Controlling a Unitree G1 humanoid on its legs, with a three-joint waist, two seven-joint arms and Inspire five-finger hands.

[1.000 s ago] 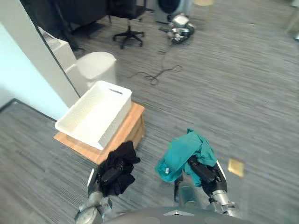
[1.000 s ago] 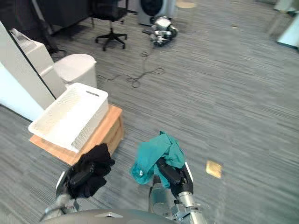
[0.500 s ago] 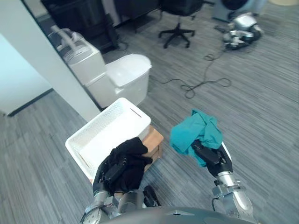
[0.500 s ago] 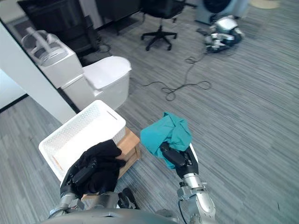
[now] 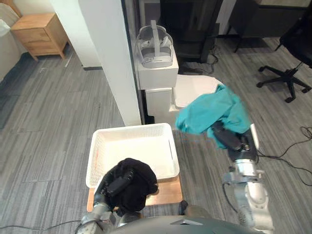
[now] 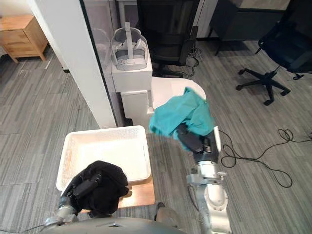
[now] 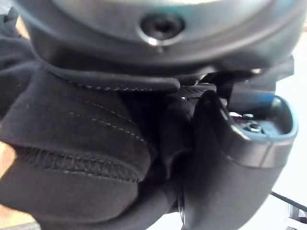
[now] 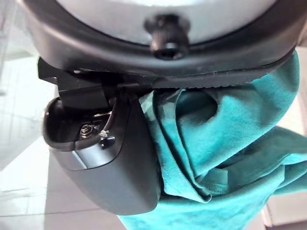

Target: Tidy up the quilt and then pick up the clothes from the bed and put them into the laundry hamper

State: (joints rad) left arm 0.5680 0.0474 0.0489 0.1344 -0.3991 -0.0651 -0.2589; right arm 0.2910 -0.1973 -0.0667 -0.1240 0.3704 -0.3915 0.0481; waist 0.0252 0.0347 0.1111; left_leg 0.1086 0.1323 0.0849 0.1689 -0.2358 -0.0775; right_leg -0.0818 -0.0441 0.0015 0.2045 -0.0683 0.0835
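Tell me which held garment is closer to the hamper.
The black garment in the left hand: it overlaps the near rim of the hamper; the teal garment in the right hand hangs beside it.

Partly buried in cloth: left hand (image 5: 117, 185) in black garment (image 5: 139, 181), right hand (image 5: 228, 138) in teal garment (image 5: 208, 113).

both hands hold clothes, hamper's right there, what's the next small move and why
Probably ease the left hand forward until the black garment hangs over the white hamper, then release it. It sits at the hamper's near edge, while the right hand holds the teal garment off to the hamper's right.
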